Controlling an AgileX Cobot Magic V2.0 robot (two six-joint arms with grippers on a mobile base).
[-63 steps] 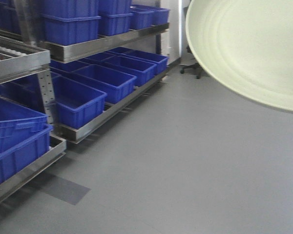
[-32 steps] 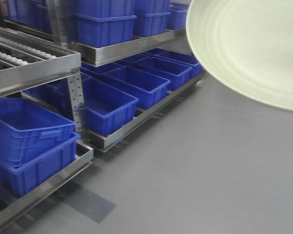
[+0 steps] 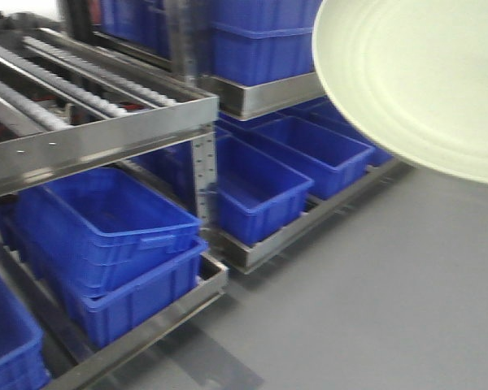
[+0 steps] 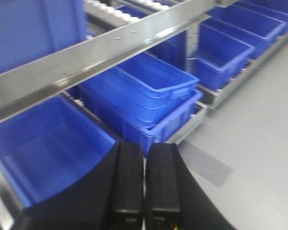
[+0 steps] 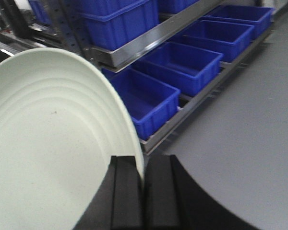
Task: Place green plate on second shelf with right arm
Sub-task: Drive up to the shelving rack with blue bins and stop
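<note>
Right now the right gripper (image 5: 143, 168) is pinching the green plate (image 5: 53, 143) by its rim, holding it tilted in the air near the metal rack (image 3: 146, 134) of blue bins (image 3: 114, 219). The left gripper (image 4: 144, 158) is sitting pressed together, gripping nothing.

The green plate (image 3: 415, 81) runs off the front view's top and right edges, and the blue bins (image 3: 106, 219) look blurred.
</note>
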